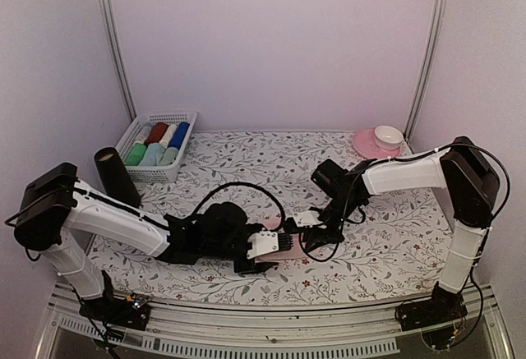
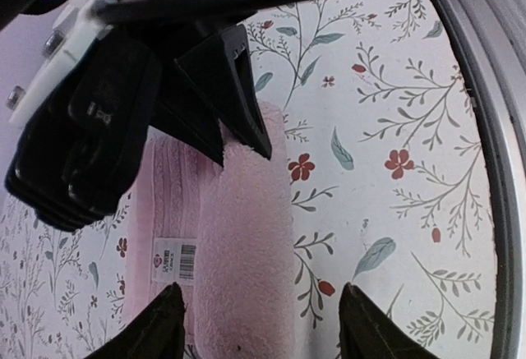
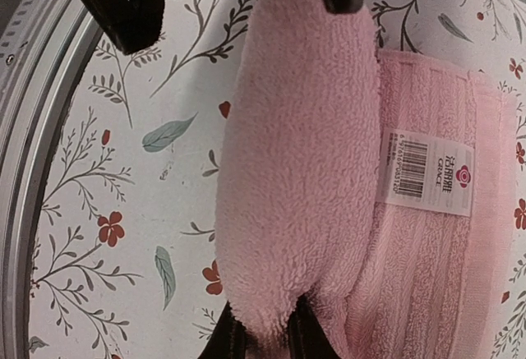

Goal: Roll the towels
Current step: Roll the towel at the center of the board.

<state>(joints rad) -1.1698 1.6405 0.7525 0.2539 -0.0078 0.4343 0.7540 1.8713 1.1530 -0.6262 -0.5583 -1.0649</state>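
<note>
Only wrist views show pink towel (image 3: 296, 154) with barcode label (image 3: 427, 170).

Overhead view faces the whole table (image 1: 246, 162); both wrist views look closely at the pink towel (image 3: 312, 154)

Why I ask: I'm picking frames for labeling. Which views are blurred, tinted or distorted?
Top external: even, violet-tinted light, soft shadows, pink towel mostly hidden. Left wrist: towel sharp, right gripper dark and blurred up close, table rim bowed by the lens. Right wrist: crisp terry, readable label.
</note>
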